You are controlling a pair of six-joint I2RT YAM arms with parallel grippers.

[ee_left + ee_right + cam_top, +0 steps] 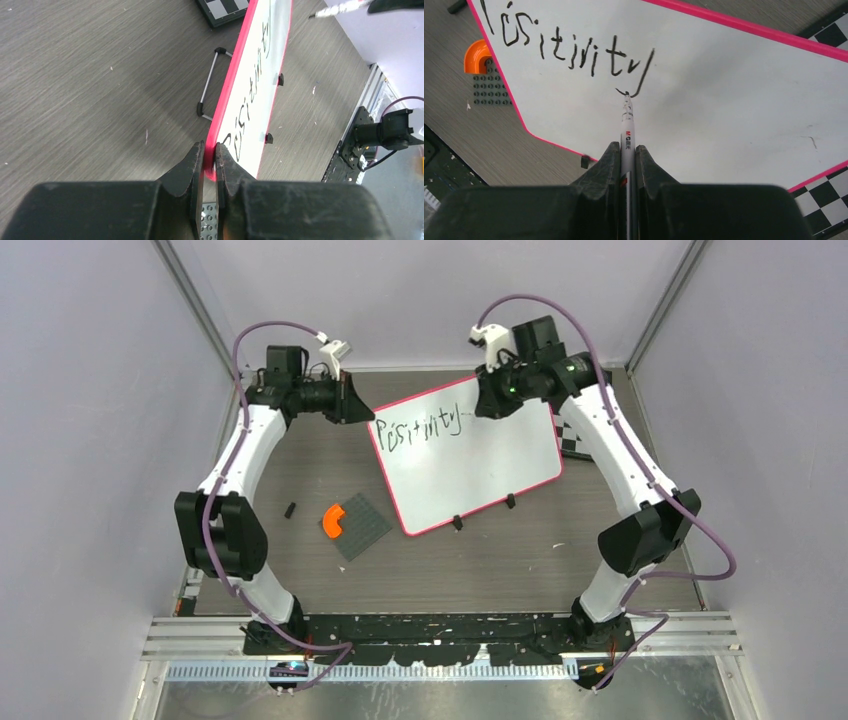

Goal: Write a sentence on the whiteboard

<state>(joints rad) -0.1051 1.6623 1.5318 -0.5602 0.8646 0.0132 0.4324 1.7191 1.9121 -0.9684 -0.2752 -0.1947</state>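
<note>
Just left of the table's middle, the left gripper is closed narrowly on the red-pink rim at the left corner of the whiteboard, one finger on each face of the board. Nearer the arm bases, a small black piece lies alone on the wood-grain surface. Just to its right, an orange curved piece rests on the left corner of a dark grey studded plate, which sits just off the whiteboard's near-left edge. The whiteboard takes up the middle of the table, turned at an angle so that its right end lies farther back, with two small black feet along its near rim. From the left wrist it appears tilted up off the surface, and a thin metal bar with black ends lies behind it. The sentence runs along the upper left of the board in black scrawl and reads something like "Positivity". At the tail of its last letter, the tip of a white marker hovers just off the board. The right gripper is pinched tight around the marker's barrel, above the top middle of the board. A black-and-white chessboard shows from under the board's right edge.
</note>
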